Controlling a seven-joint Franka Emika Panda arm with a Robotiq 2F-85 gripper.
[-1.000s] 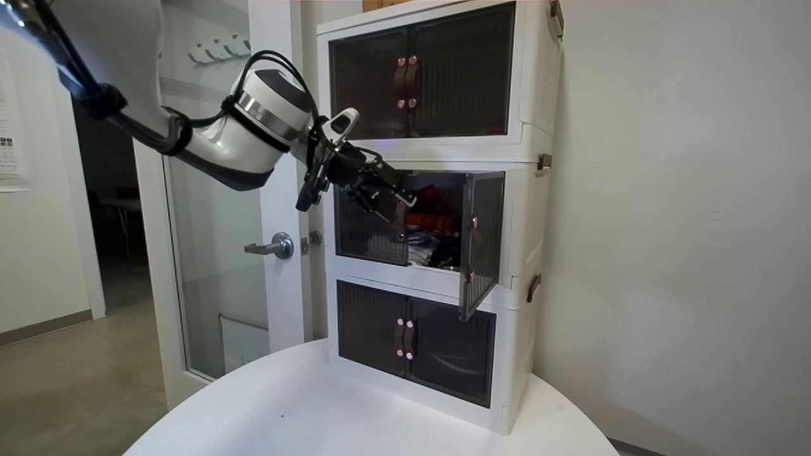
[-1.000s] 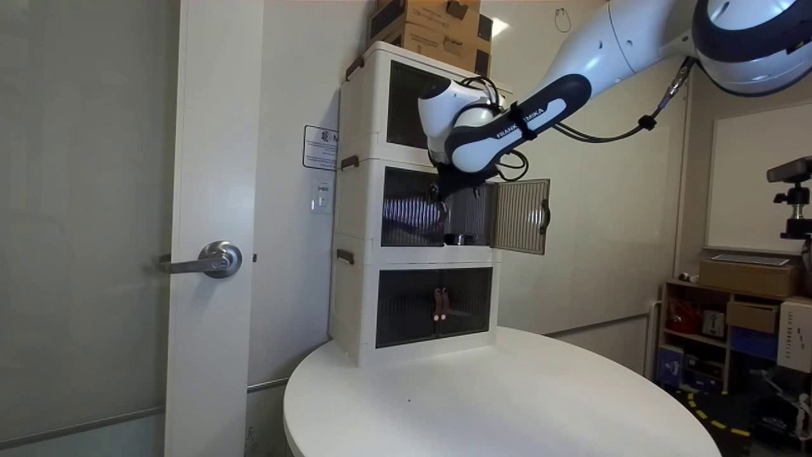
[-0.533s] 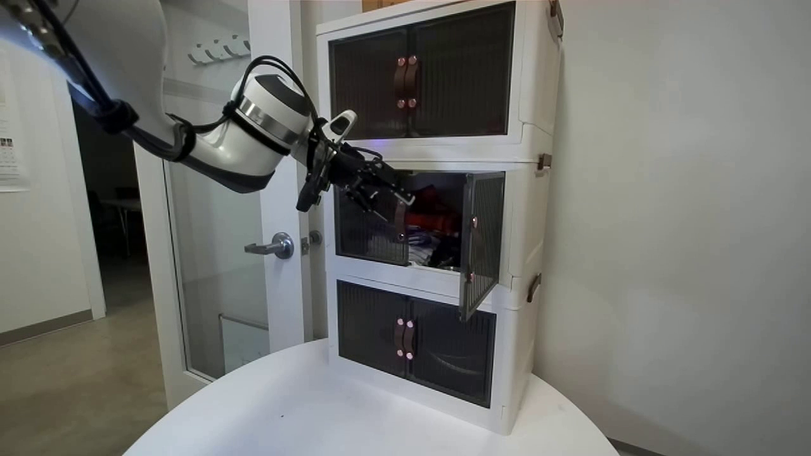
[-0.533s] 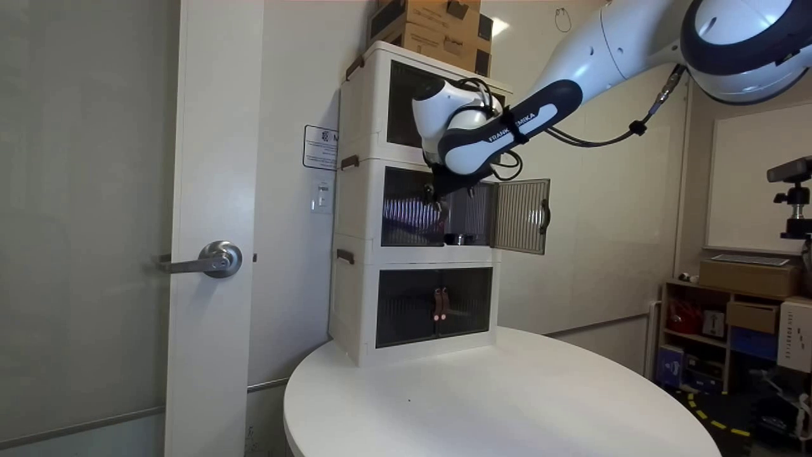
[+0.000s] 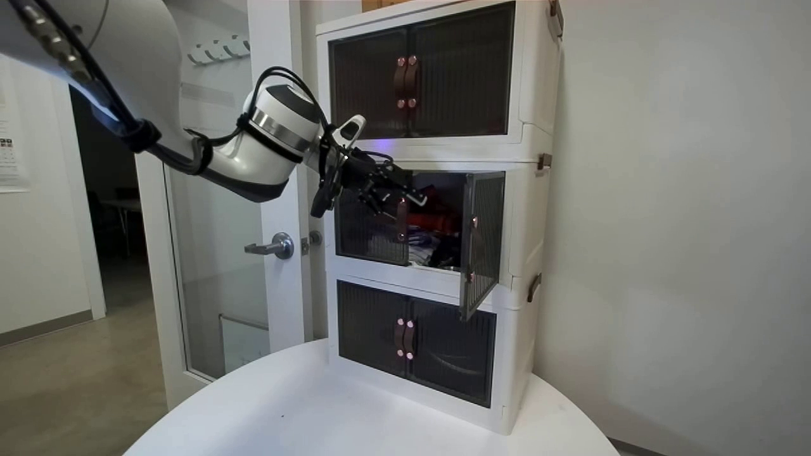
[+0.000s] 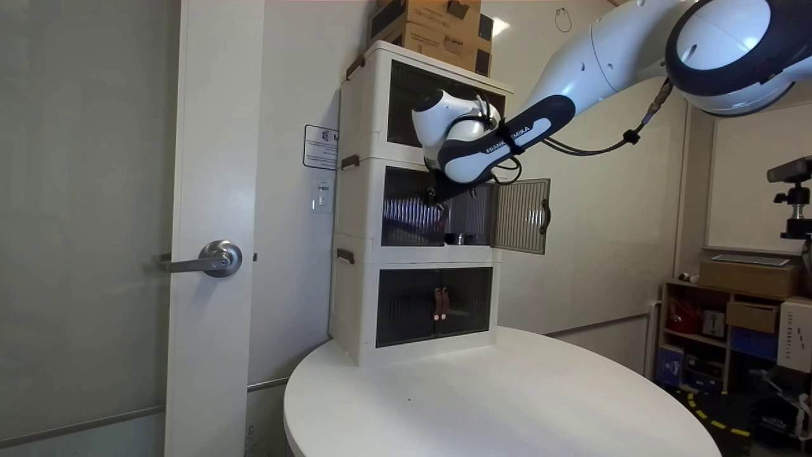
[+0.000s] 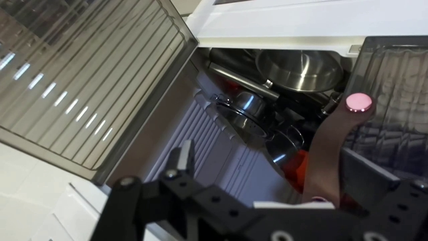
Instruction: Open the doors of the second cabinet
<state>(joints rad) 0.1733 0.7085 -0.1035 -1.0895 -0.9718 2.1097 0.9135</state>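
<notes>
Against a plain pale wall (image 5: 665,190), on a round white table (image 6: 507,406), find a white three-tier plastic stack (image 6: 355,203); look to the middle tier, the second cabinet (image 5: 523,221), for the work; in both exterior views, note the right-hand smoked ribbed door panel (image 5: 485,240) swung out and the left-hand door panel (image 5: 370,237) lying closed; reckon on half the task done, with the pull on the left-hand one next.

Read the gripper (image 7: 267,150) as unclenched, spread wide and holding nothing; in the wrist view, see the brown handle strap (image 7: 324,154) between the fingers (image 7: 184,157), much nearer the one over the closed panel; impossible to tell whether touching.

To do this well, shift sideways to centre the strap before closing, take it by the middle, and check for a firm bite; then draw out slowly in an arc about the far edge, presumably hinged there, rather than straight back; expect some give from the strap first; mind the steel pan (image 7: 297,72) inside.

For lettering, make out "FRANK" and "MIKA" on the Franka arm (image 6: 539,120), parted by a black band (image 6: 510,138); on a white box (image 6: 793,333), perhaps "ROBOTIC", less surely; leave the wall sign (image 6: 320,147) and the print on the cardboard boxes (image 6: 438,41) as too small to read.
</notes>
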